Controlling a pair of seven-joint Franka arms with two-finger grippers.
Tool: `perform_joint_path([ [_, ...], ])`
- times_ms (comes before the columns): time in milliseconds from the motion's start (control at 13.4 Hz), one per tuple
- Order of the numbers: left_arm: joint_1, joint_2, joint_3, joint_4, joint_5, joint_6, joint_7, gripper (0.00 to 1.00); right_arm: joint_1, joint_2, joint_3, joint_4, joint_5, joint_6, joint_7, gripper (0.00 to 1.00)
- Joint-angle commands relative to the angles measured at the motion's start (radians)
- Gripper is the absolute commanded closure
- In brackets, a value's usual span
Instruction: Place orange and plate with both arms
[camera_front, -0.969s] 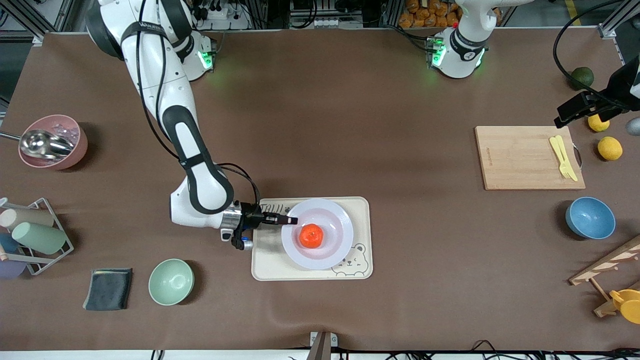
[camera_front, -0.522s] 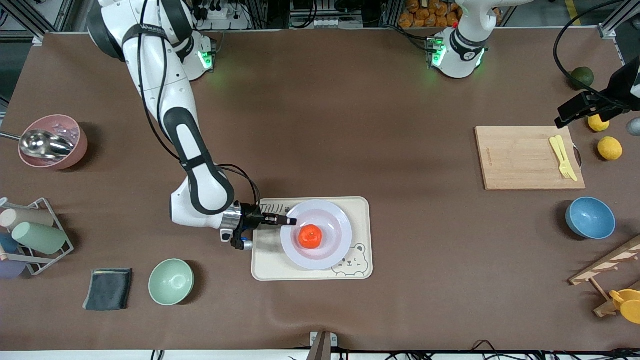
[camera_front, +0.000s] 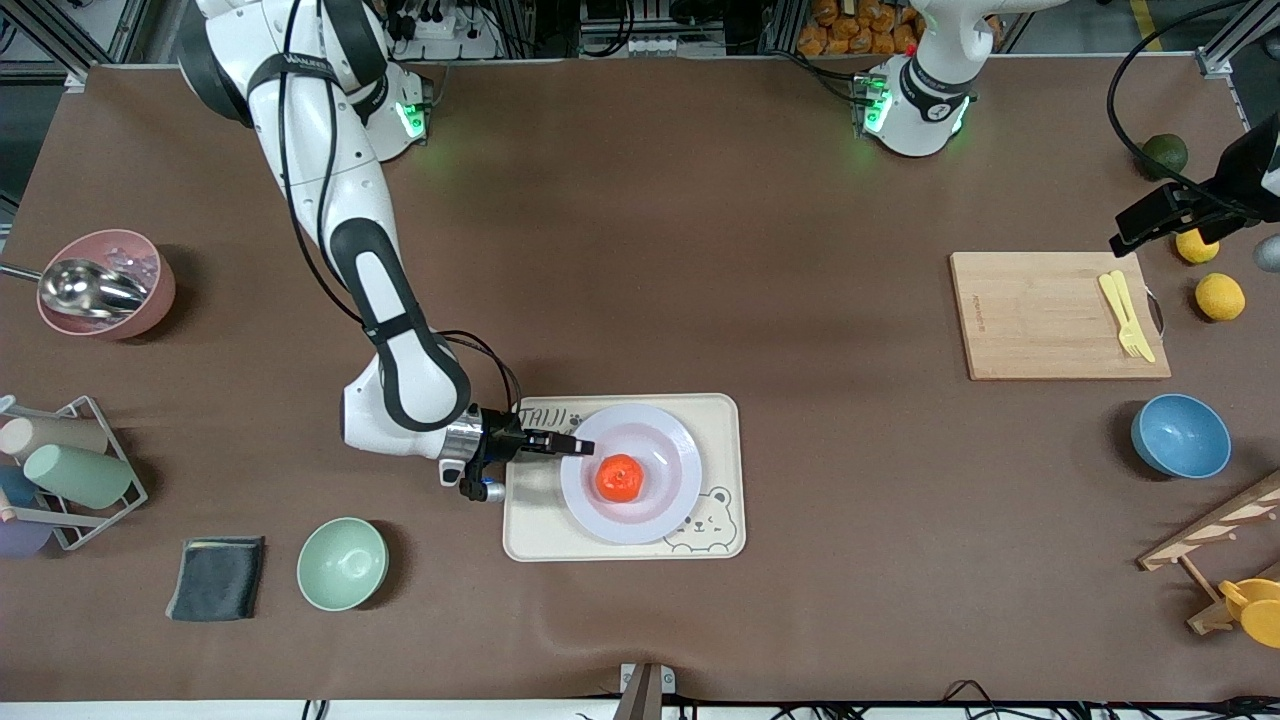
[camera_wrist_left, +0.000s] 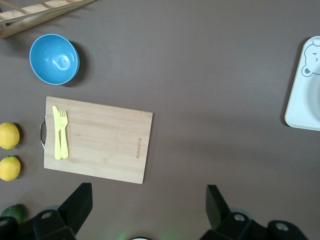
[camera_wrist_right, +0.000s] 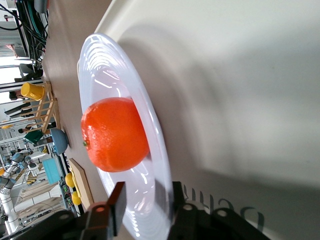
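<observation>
The pale lavender plate (camera_front: 668, 450) lies on the cream bear-printed tray (camera_front: 722, 420) in the middle of the table, nearer the front camera. The orange (camera_front: 620, 478) sits at the plate's centre. My right gripper (camera_front: 580, 444) is at the plate's rim on the side toward the right arm's end, and it is open. In the right wrist view its fingers (camera_wrist_right: 118, 199) straddle the plate (camera_wrist_right: 100, 75) rim, with the orange (camera_wrist_right: 115, 135) just past them. My left gripper (camera_front: 1150, 222) waits open, high over the table by the cutting board, with nothing between its fingers (camera_wrist_left: 80, 196).
Toward the left arm's end are a wooden cutting board (camera_front: 1040, 315) with yellow cutlery (camera_front: 1128, 315), two lemons (camera_front: 1220, 296), a dark green fruit (camera_front: 1165, 153) and a blue bowl (camera_front: 1180, 436). A green bowl (camera_front: 342, 563), grey cloth (camera_front: 216, 578), cup rack (camera_front: 70, 470) and pink bowl (camera_front: 150, 290) lie toward the right arm's end.
The plate with the orange has come down onto the tray, shifting slightly toward the front camera. The right gripper's fingers have parted from the rim. The left arm has not moved.
</observation>
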Motion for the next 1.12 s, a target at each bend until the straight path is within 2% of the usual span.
perform_joint_path([
  [0,0.001,-0.010,0.002,-0.013,0.018,0.009,0.028,0.00,-0.003,-0.001,0.000,0.017,0.019,0.007,-0.022,0.00],
  [149,0.001,-0.010,0.000,-0.013,0.016,0.011,0.028,0.00,-0.018,-0.016,-0.008,0.015,-0.003,0.002,-0.018,0.00],
  [373,0.001,-0.010,0.000,-0.015,0.016,0.021,0.028,0.00,-0.061,-0.053,-0.010,0.003,-0.121,-0.008,-0.011,0.00],
  [522,0.002,-0.014,0.002,-0.013,0.016,0.020,0.032,0.00,-0.082,-0.098,-0.011,-0.014,-0.201,-0.071,-0.004,0.00],
  [1044,0.002,-0.016,0.005,-0.013,0.015,0.017,0.048,0.00,-0.216,-0.217,-0.011,-0.014,-0.587,-0.283,-0.002,0.00],
])
